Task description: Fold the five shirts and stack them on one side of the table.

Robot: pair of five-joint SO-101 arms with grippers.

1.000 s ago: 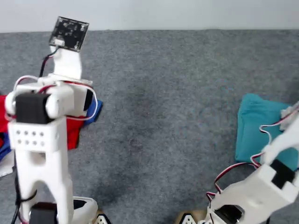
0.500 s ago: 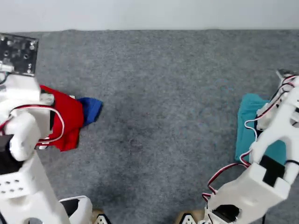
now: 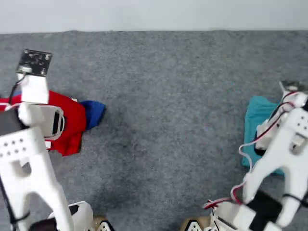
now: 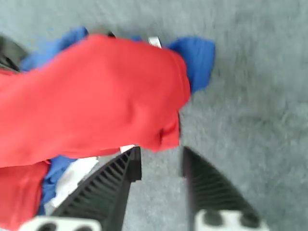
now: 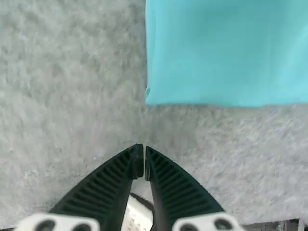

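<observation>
While the left arm (image 3: 29, 159) stands over the left end of the table (image 3: 168, 96), it covers the near part of the red shirt (image 3: 72, 120) in the high view. Its camera board (image 3: 34, 62) sits past the far edge of the pile.

Left side: the red shirt lies crumpled, not folded. The blue shirt (image 3: 95, 111) lies under it, one corner sticking out toward the table middle. In the left wrist view the red shirt (image 4: 96, 101) lies on top of the blue shirt (image 4: 195, 55). A white patch (image 4: 79, 174) shows beneath the pile's edge; what it is I cannot tell.

Left gripper (image 4: 160, 156): fingers spread, nothing between them, above bare grey surface just beside the red hem, one fingertip close to the hem.

Right side: the teal shirt (image 3: 255, 120) lies flat at the right end of the table, well apart from the pile. The right arm (image 3: 284, 139) crosses over it and hides its outer part. In the right wrist view the teal shirt (image 5: 226, 48) shows a straight folded edge and a square corner.

Right gripper (image 5: 143, 150): fingers pressed together, empty, over grey surface near the teal edge, not touching it.
</observation>
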